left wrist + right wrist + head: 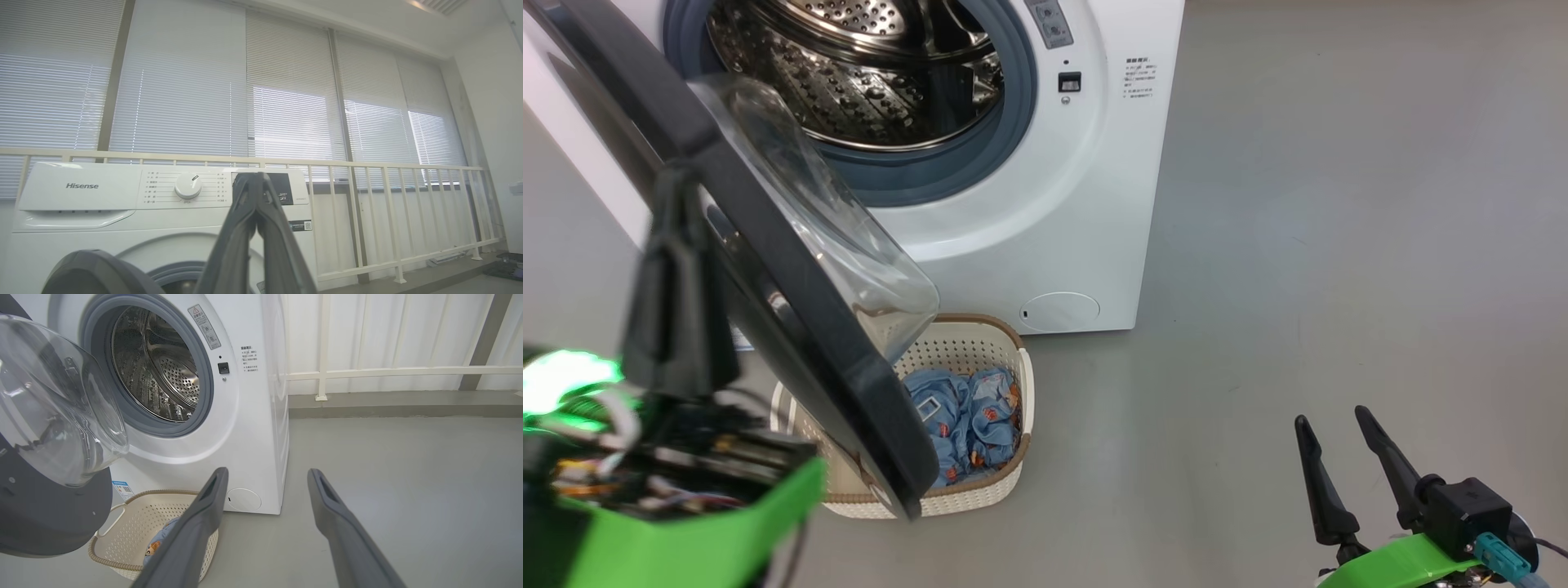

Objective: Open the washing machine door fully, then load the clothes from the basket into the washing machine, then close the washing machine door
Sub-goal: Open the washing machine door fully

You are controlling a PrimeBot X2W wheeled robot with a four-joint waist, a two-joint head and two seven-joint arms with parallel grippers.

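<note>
Left gripper (pixel 258 176) pinches closed beside the washing machine door (pixel 858 392); right gripper (pixel 1331 416) gapes wide; clothes (pixel 968 416) lie in the basket (pixel 968 347).

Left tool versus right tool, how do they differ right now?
The left tool is shut, fingers pressed together; the right tool is open, fingers well apart. The left tool is raised beside the washing machine door's black rim; the right tool sits low over the floor. Both have long dark fingers and hold nothing.
</note>
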